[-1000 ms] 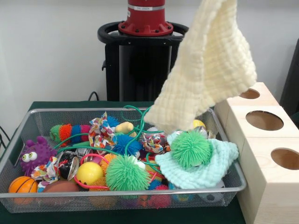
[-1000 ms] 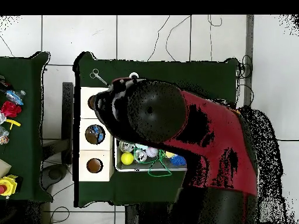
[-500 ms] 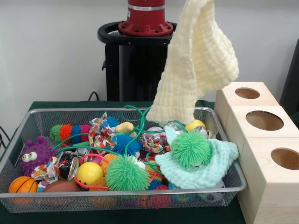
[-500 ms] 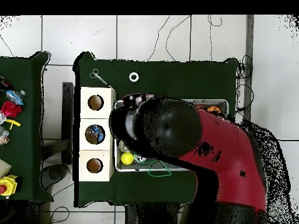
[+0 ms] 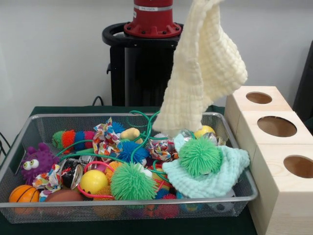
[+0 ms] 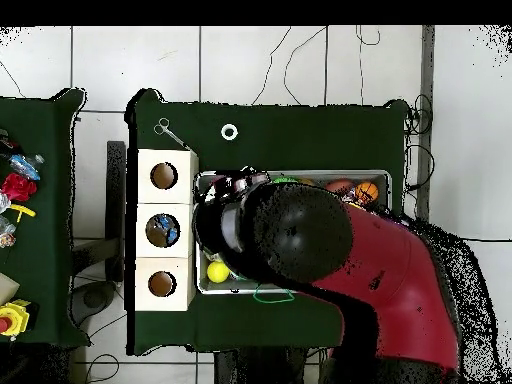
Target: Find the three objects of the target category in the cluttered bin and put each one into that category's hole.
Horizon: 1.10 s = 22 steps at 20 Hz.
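Front view, cream cloth [image 5: 203, 73] hangs above the wire bin [image 5: 29, 208] — toys [image 5: 132, 181], mint cloth [image 5: 215, 178] inside.

Red arm [image 6: 370, 270] over wire bin [image 6: 385, 185]; three-holed wooden box [image 6: 163, 228] beside it

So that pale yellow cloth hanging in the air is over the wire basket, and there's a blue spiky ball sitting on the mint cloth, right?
Nearly. The spiky ball on the mint cloth is green, as the front view shows. The pale yellow cloth does hang above the wire basket.
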Available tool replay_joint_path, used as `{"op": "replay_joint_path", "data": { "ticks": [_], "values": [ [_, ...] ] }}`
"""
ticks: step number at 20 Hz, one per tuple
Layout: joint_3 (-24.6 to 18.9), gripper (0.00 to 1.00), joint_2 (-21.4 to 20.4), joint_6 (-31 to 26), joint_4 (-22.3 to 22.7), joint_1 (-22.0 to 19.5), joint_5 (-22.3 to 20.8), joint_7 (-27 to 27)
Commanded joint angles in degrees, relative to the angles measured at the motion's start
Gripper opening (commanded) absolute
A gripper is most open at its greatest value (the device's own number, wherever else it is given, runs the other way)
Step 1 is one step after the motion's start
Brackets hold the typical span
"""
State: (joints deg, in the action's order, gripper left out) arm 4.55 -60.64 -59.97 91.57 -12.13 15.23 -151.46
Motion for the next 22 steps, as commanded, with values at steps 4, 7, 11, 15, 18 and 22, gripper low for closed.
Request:
{"op": "replay_joint_path", "data": {
  "ticks": [4,7,11,15,18,22],
  "values": [
    [-7.65,0.00,-1.11,3.73,10.69,-3.58,-3.94,20.36],
    [-8.52,0.00,-2.14,3.70,12.00,-5.09,-4.30,22.06],
    [-9.74,0.00,-3.01,3.96,13.42,-7.08,-4.85,23.89],
    [-10.65,0.00,-4.22,4.67,15.31,-8.30,-5.08,24.90],
    [-11.30,0.00,-4.61,5.04,16.14,-9.36,-5.39,25.90],
    [-11.86,0.00,-4.33,5.73,16.49,-10.46,-6.05,26.64]
  ]
}}
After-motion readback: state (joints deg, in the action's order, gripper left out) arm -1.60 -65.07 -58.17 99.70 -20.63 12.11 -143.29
